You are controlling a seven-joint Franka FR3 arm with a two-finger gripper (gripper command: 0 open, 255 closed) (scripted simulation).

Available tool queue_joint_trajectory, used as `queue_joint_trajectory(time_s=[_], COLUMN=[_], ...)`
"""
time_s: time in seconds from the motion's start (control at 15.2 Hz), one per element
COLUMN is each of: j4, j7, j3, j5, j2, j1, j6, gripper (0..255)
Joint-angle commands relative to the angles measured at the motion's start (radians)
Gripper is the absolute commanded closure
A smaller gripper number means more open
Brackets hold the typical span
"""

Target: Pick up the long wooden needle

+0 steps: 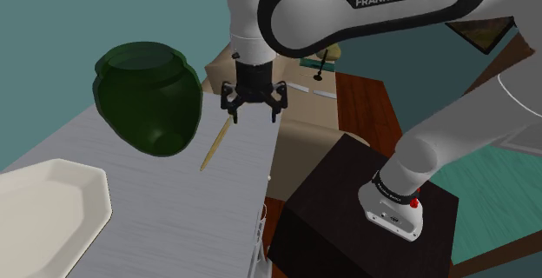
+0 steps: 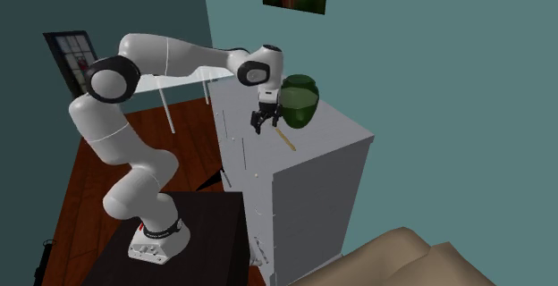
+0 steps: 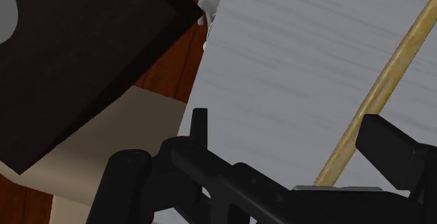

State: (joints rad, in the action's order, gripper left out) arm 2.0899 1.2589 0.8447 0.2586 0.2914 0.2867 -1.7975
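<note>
Teal walls surround a grey tabletop [image 1: 165,207] where the long tan needle [image 1: 215,144] lies flat. One end of it sits directly beneath the black pincer [image 1: 254,109], whose fingers [image 3: 392,149] stand apart and hold nothing. In the wrist view the needle passes between them, close to one finger; contact cannot be told. A dark green jar [image 1: 148,94] stands just beside the pincer, and a white tray [image 1: 48,207] lies well away from it.

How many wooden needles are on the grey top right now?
1. The needle lies flat on the grey top beside the green jar, one end beneath the open gripper. The jar could hide another.
</note>
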Motion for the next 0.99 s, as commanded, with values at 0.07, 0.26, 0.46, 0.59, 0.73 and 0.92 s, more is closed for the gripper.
queue_joint_trajectory(time_s=[0.07,0.26,0.46,0.59,0.73,0.92], j4=[-0.089,-0.195,-0.226,-0.207,-0.188,-0.166], j7=[0.227,0.478,0.562,0.567,0.573,0.583], j3=[0.106,0.172,0.152,0.149,0.146,0.141], j5=[-0.106,-0.282,-0.345,-0.354,-0.365,-0.38], j2=[-0.162,-0.372,-0.445,-0.455,-0.466,-0.482], j1=[0.061,0.066,0.028,0.024,0.02,0.014], j6=[-0.046,-0.067,-0.078,-0.103,-0.128,-0.159], gripper=[0,0,0,0,0,0])
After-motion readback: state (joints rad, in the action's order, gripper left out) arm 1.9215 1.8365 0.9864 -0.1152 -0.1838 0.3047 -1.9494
